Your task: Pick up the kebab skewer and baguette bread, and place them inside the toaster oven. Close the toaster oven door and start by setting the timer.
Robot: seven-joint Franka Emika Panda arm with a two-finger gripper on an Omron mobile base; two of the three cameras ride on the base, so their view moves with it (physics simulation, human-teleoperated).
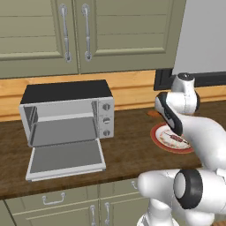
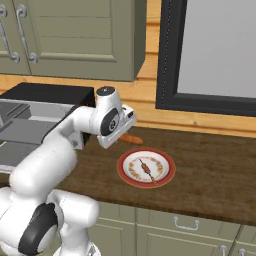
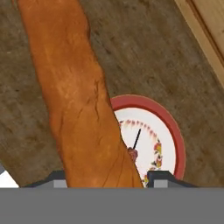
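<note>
The baguette bread (image 3: 74, 100), a long orange-brown loaf, runs between my two finger tips in the hand view, and my gripper (image 3: 109, 177) is shut on it. It hangs over the counter and partly hides the plate. One end of the baguette bread (image 2: 132, 139) pokes out below my gripper (image 2: 123, 134). The kebab skewer (image 2: 148, 170) lies on the red-rimmed plate (image 2: 167, 172); in the hand view the kebab skewer (image 3: 136, 141) shows beside the loaf. The toaster oven (image 1: 66, 95) stands at the left with its toaster oven door (image 1: 66, 159) folded down flat and its inside bare.
Three knobs (image 1: 106, 119) are stacked on the oven's right side. A dark-framed window (image 2: 210, 55) and a wooden backsplash stand behind the plate. Wall cabinets (image 1: 75, 31) hang above the oven. Bare wooden counter (image 1: 128, 150) lies between the oven and the plate.
</note>
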